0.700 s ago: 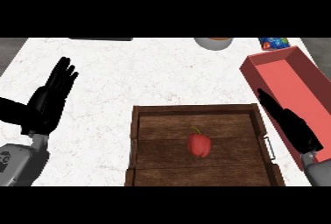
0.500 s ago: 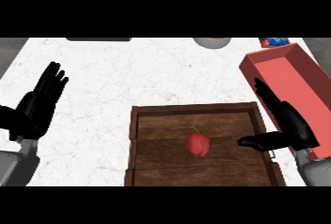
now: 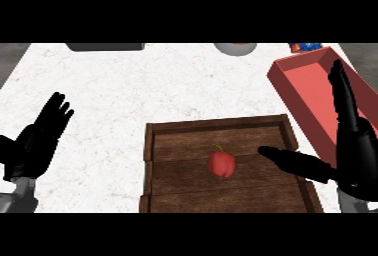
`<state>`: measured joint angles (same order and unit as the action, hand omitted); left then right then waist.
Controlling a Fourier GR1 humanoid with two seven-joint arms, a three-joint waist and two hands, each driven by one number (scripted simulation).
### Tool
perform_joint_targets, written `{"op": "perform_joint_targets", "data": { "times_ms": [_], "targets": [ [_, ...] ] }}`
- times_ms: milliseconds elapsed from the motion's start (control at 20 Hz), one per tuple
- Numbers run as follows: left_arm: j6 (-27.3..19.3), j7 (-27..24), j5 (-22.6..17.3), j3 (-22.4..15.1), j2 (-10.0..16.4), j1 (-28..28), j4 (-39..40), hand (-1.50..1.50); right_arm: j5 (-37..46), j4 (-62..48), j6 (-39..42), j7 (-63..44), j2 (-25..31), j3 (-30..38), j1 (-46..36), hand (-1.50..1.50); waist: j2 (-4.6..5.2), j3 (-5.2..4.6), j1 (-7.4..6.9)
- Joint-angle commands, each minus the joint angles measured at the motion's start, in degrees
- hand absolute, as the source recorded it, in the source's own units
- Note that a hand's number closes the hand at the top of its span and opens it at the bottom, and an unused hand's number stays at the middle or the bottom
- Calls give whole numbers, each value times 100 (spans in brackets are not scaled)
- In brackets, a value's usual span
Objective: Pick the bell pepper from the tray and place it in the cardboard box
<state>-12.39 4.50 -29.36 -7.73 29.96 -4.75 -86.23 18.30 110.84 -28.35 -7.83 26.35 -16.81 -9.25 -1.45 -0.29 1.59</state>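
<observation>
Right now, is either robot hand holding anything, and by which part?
Nothing is held. The small red bell pepper lies free on the dark wooden tray; the right robot hand is open beside it, not touching; the left robot hand rests open.

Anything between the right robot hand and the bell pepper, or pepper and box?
Nothing visible. Bare tray lies between right robot hand and bell pepper; toward the cardboard box, only the tray's rim and that hand.

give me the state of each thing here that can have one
red bell pepper, lying in tray, unheld
brown wooden tray, flat on counter, holds pepper
pink cardboard box, top open
right hand, open, thumb beside pepper, not touching
left hand, open, resting at left, fingers up
</observation>
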Motion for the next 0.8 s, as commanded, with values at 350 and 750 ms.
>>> {"op": "perform_joint_targets", "data": {
  "times_ms": [350, 750],
  "targets": [
    [215, 100, -158, 216, 252, 427, -419, 0, 2917, 978, 1695, -2699, 862, -1379, 529, -150, 29, -38, -84],
    [194, 75, -21, 68, 77, 225, -243, 0, 3162, 1487, 4391, -5334, 427, -2132, -277, -150, 121, -31, -158]
  ]
}}
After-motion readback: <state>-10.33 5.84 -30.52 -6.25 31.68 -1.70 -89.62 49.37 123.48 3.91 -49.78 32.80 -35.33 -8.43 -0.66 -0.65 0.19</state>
